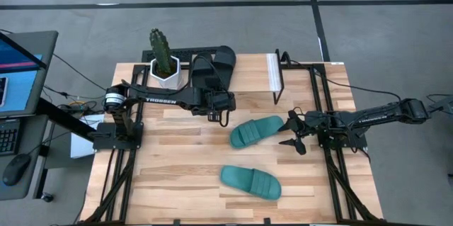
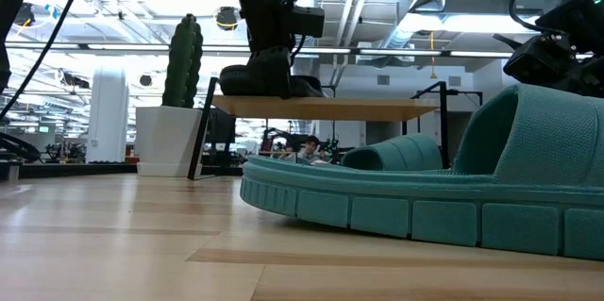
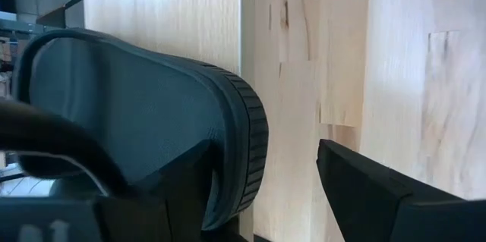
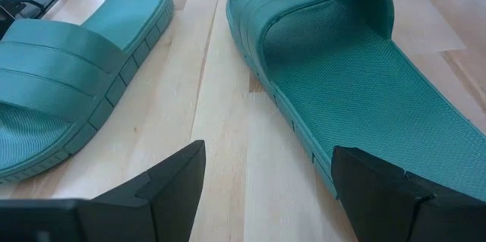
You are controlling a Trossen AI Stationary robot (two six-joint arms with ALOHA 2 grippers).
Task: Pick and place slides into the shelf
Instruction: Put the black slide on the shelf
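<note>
Teal slide (image 2: pixel 444 183) fills the low view, just ahead of the open right pincer (image 4: pixel 269 181). Overhead, left wrist and low views: left pincer (image 1: pixel 216 115) at a black slide (image 1: pixel 205 70) on the shelf (image 1: pixel 248 66), fingers (image 3: pixel 380 196) apart, grip unclear.

One word reads clearly: "TROSSEN", in white capitals along the dark left arm (image 1: pixel 159 100) in the high view, running lengthwise toward the wrist. The monitor (image 1: pixel 18 66) off the surface's left edge glows with coloured bands, but its writing is too small to read. No other lettering shows, save the same word along the right arm.
</note>
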